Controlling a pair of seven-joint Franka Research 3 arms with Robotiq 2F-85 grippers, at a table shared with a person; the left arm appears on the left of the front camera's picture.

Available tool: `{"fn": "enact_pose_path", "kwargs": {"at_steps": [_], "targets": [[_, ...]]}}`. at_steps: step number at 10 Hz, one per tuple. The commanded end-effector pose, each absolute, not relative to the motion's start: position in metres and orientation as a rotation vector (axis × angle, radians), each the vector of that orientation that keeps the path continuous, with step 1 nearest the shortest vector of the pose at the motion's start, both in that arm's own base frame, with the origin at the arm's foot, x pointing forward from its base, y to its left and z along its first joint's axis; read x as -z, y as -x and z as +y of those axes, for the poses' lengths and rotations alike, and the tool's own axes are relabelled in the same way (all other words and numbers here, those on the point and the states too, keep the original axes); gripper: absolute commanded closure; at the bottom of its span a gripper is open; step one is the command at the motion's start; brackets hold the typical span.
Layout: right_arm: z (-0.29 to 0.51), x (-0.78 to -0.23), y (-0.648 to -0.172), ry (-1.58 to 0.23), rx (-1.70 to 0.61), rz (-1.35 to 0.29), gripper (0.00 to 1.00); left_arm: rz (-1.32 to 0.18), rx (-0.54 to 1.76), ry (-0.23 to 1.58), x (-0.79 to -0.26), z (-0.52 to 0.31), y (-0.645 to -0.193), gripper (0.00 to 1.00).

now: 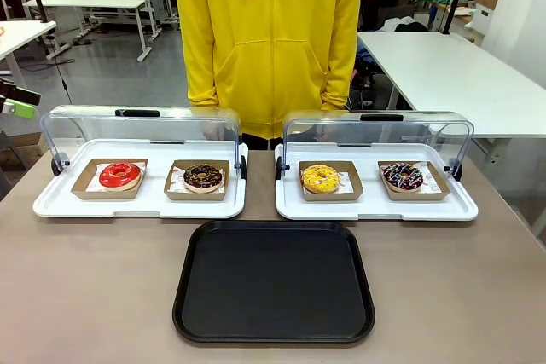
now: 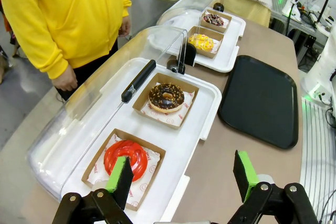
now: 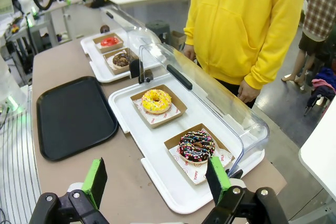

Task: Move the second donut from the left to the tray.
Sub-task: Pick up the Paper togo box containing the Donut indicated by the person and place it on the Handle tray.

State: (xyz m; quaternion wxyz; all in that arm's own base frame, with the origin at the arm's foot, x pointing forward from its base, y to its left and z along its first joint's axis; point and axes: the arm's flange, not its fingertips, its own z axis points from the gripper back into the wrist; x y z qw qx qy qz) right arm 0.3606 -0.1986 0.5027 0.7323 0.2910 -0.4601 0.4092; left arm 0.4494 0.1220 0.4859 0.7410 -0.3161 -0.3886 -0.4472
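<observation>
Since neither gripper holds anything, the task reads as not yet begun. At the bottom of the left wrist view the left gripper [image 2: 182,174] stands wide, green pads far apart and bare, hovering over the front edge of a white tray [image 2: 178,145]. A red-glazed donut [image 2: 126,158] lies just past its finger at the lower left of that frame. At the bottom of the right wrist view the right gripper [image 3: 156,177] is spread just as wide and just as empty, above the front edge of the other white tray [image 3: 152,150].

Farther out, the second donut from the left [image 2: 166,97] sits at the centre of the left wrist view, dark-glazed with light specks, in its square brown holder on white paper. The clear lid [image 2: 131,51] behind it is tipped back, so the way in is open. In the front view this donut [image 1: 203,177] is left of centre, second in the row of four. The tray [image 1: 273,283] lies bare at lower centre, just in front of both white trays. A person in a yellow hoodie [image 1: 269,31] stands at upper centre, touching nothing.

Everything is left to do: reach in, grip, lift out, carry across, set down. The left gripper looks the better placed.
</observation>
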Motion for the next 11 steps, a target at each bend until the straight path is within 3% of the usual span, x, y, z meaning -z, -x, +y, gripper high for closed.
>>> {"fn": "enact_pose_path", "kwargs": {"at_steps": [1,11], "targets": [[-0.1987,-0.5042,-0.3627,-0.646,-0.902,-1.034,0.0,-0.843,0.986,0.691,-0.4873,0.1214,-0.4483,0.0],[-0.1987,-0.5042,-0.3627,-0.646,-0.902,-1.034,0.0,-0.843,0.986,0.691,-0.4873,0.1214,-0.4483,0.0]]}}
